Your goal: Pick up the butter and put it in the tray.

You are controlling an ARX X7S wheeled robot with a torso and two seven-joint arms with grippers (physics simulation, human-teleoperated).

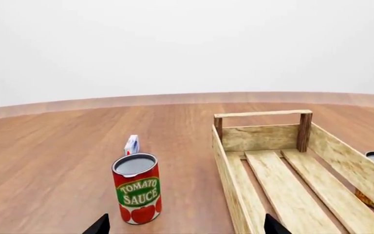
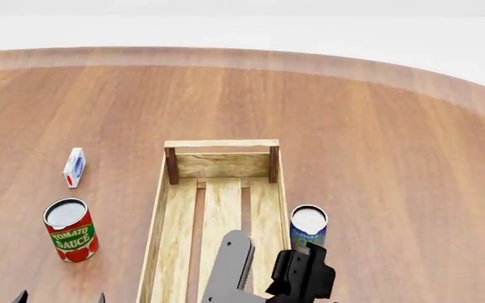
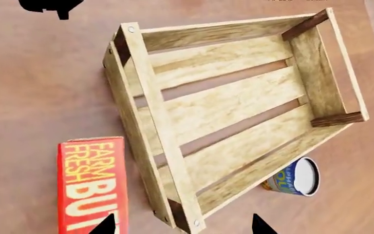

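The butter (image 3: 93, 183), a red carton with yellow "FARM FRESH BUTTER" lettering, lies flat on the wooden table just outside one end of the tray (image 3: 154, 107). It shows only in the right wrist view. My right gripper (image 3: 183, 226) is open and empty above the tray's end corner, with one fingertip (image 3: 105, 225) over the butter's edge. In the head view the tray (image 2: 221, 144) lies at the centre, with my right arm (image 2: 303, 278) at its near right. My left gripper (image 1: 185, 229) is open and empty, in front of the tomato can, left of the tray (image 1: 262, 114).
A tomato sauce can (image 1: 137, 187) (image 2: 70, 229) stands left of the tray. A small white, blue and red carton (image 2: 74, 167) (image 1: 131, 145) stands behind it. A blue can (image 2: 308, 226) (image 3: 294, 176) stands against the tray's right side.
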